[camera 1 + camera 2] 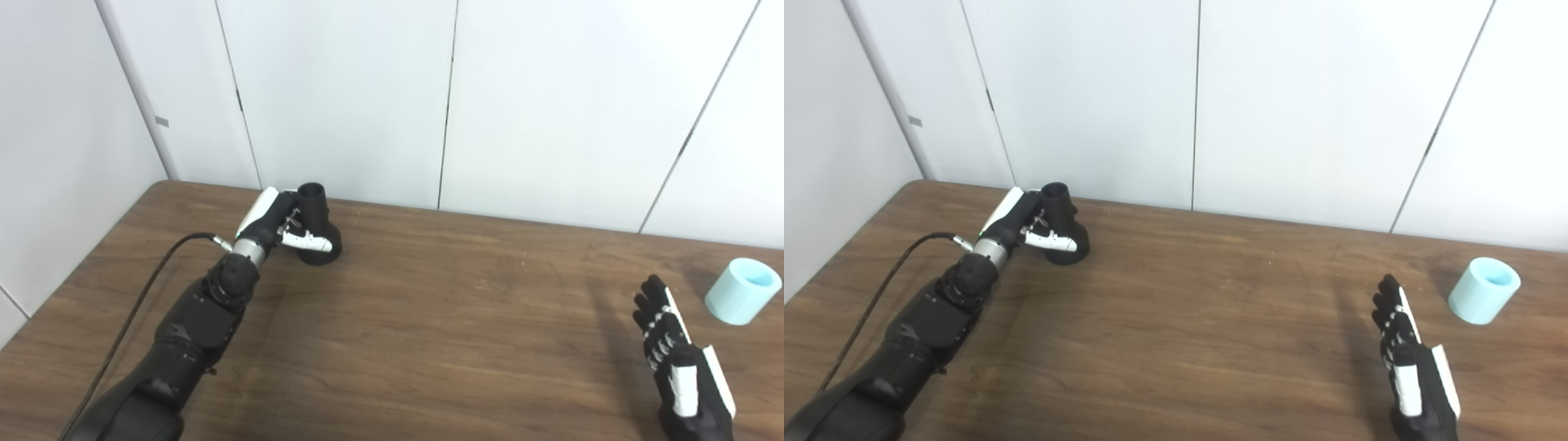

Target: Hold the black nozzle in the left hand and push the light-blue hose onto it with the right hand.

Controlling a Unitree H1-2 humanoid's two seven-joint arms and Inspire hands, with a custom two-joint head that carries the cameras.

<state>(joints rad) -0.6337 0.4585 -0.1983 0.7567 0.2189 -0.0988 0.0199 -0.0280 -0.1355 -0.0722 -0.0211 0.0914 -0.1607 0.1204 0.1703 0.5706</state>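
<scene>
The black nozzle (318,205) stands upright on the wooden table (429,318) near its far left edge, narrow neck up and wide base down. My left hand (275,228) is wrapped around it, thumb across the front of the base and fingers behind the neck. The light-blue hose (742,290), a short thick tube, stands upright at the far right with its open end facing up. My right hand (674,358) hovers open near the front right, fingers straight and apart. It is left of the hose and nearer to me, and is not touching it.
A black cable (153,269) runs along my left forearm over the table's left side. White wall panels (343,92) stand right behind the table's back edge, close to the nozzle.
</scene>
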